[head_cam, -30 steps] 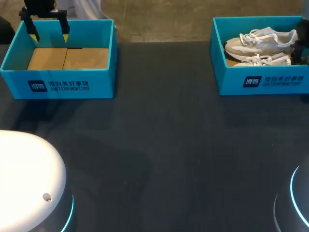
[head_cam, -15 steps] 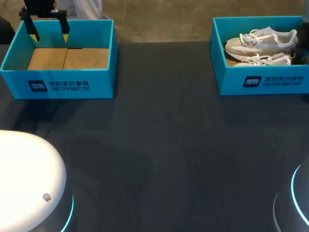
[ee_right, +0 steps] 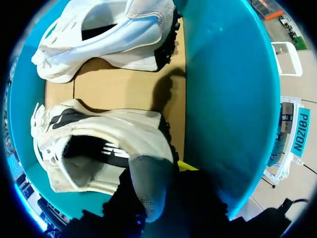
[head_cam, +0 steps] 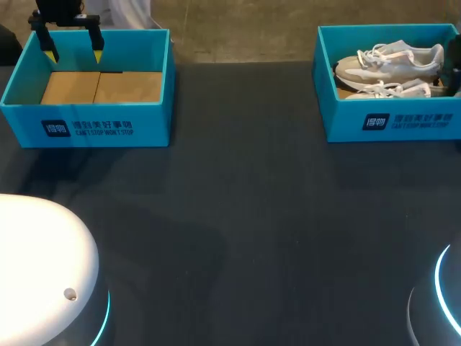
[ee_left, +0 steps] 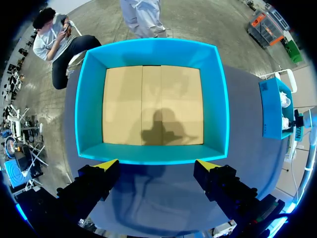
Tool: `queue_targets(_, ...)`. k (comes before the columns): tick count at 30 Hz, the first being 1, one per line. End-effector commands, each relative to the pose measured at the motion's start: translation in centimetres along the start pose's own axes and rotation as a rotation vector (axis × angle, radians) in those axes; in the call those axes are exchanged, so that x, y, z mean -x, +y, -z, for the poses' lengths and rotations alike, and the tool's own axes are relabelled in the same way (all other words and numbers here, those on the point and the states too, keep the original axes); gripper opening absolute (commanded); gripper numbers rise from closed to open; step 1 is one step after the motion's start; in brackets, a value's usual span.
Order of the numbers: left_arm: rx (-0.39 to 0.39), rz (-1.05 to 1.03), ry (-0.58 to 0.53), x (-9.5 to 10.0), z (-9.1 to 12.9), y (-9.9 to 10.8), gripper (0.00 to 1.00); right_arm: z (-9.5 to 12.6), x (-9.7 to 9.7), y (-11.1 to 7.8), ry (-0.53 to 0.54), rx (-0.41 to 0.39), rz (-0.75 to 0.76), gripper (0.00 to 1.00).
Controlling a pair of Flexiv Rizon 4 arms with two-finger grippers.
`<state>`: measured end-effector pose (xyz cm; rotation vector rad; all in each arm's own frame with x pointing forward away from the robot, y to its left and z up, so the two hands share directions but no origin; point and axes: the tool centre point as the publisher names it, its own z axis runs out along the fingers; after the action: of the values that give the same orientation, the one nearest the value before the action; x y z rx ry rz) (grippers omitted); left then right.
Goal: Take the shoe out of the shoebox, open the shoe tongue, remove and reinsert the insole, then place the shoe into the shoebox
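Two white shoes lie in the blue shoebox point(head_cam: 392, 124) at the table's far right: the nearer shoe point(head_cam: 389, 88) and the farther shoe point(head_cam: 395, 60). In the right wrist view my right gripper point(ee_right: 156, 174) is down inside the shoebox point(ee_right: 225, 99), its fingers closed from both sides on the heel collar of the nearer shoe point(ee_right: 111, 144). One yellow tip shows beside the heel. The other shoe point(ee_right: 119, 29) lies ahead of it. In the head view only a dark part of the right arm point(head_cam: 452, 72) shows. My left gripper point(head_cam: 73, 50) hangs open over the other box.
A second blue box point(head_cam: 94, 128) stands at the far left, holding only its cardboard floor point(ee_left: 153, 104). The left gripper point(ee_left: 157, 166) hovers above that box's near wall. The dark table point(head_cam: 245, 216) stretches between the two boxes.
The right arm at the shoebox's right end has drawn slightly toward the view's edge. The left arm and both boxes have not moved.
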<state>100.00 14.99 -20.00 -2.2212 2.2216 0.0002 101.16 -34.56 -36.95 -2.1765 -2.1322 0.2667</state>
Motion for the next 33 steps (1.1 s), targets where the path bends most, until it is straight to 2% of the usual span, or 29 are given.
queue_targets(1, 0.0, 0.0, 0.0, 0.0, 0.0, 0.0, 1.0, -0.5, -1.0, 0.1, 0.001, -0.003, 0.001, 0.0)
queue_targets(11, 0.0, 0.0, 0.0, 0.0, 0.0, 0.0, 1.0, 1.0, -1.1, -0.2, -0.011, 0.03, -0.054, 0.0)
queue_targets(22, 0.0, 0.0, 0.0, 0.0, 0.0, 0.0, 1.0, 6.6, -0.7, -0.2, -0.033, 0.119, -0.135, 0.0)
queue_targets(33, 0.0, 0.0, 0.0, 0.0, 0.0, 0.0, 1.0, 11.7, -0.4, -0.5, -0.092, 0.161, -0.186, 0.0)
